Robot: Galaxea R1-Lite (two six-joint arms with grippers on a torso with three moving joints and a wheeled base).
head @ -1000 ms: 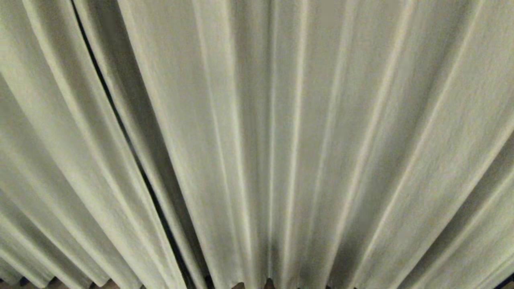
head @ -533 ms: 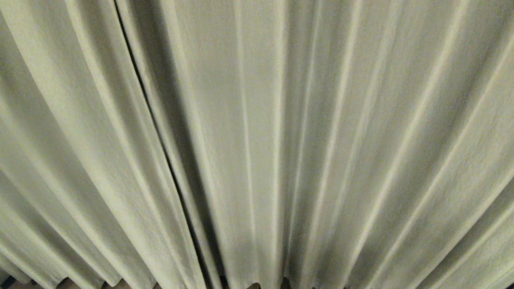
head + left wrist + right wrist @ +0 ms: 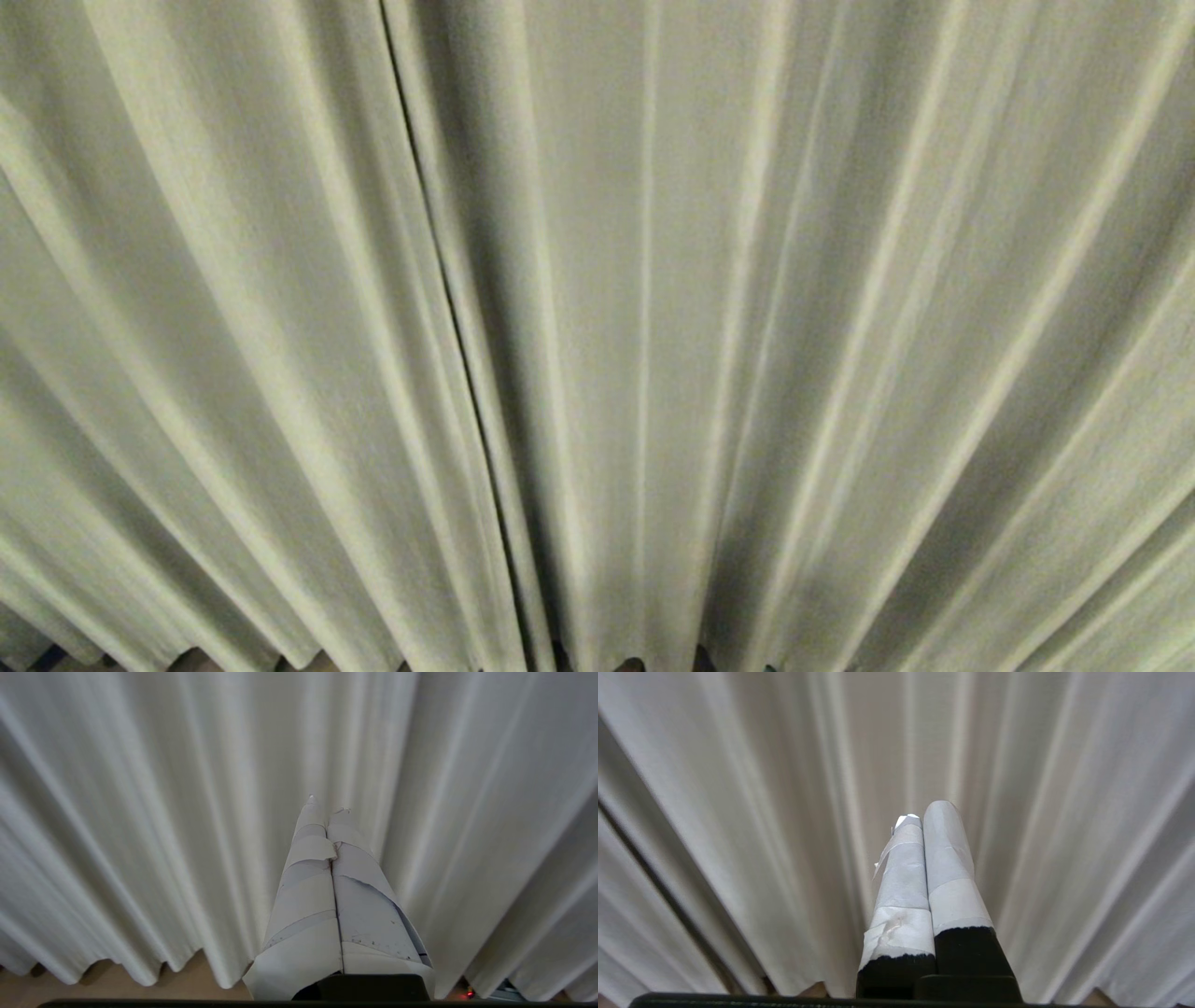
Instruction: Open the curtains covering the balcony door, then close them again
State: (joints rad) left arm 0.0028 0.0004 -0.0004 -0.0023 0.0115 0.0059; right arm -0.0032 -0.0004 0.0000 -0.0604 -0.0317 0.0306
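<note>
Backdrop: cream-white pleated fabric fills every view; a thin strip of tan floor (image 3: 107, 982) shows below the hems in the left wrist view.
Curtains: the curtains (image 3: 747, 327) hang closed as two panels, their folds fanning out from the bottom centre of the head view.
Seam: a narrow dark seam (image 3: 448, 308) marks where the two panels meet; it runs from the top, left of centre, slanting down to the bottom middle of the head view. The same seam appears as a dark line (image 3: 658, 891) in the right wrist view.
Left panel: lies on the robot's left of the seam, with broad soft pleats.
Right panel: lies on the robot's right of the seam and takes up the larger share of the head view.
Hems: scalloped bottom edges (image 3: 644, 658) hang just above the floor; small dark gaps show beneath them.
Balcony door: hidden behind the fabric; no glass or frame can be made out.
Left gripper: the left gripper (image 3: 327, 805) points at the fabric to the left of the seam, its tape-wrapped fingers (image 3: 303, 891) pressed together with nothing between them; whether the tips touch the cloth cannot be told.
Right gripper: the right gripper (image 3: 927, 812) faces the panel to the right of the seam, its white-taped fingers (image 3: 950, 858) likewise pressed together and holding nothing.
Red light: a small red light (image 3: 469, 993) glows near the floor under the hem, on the far side of the left gripper from the floor strip.
</note>
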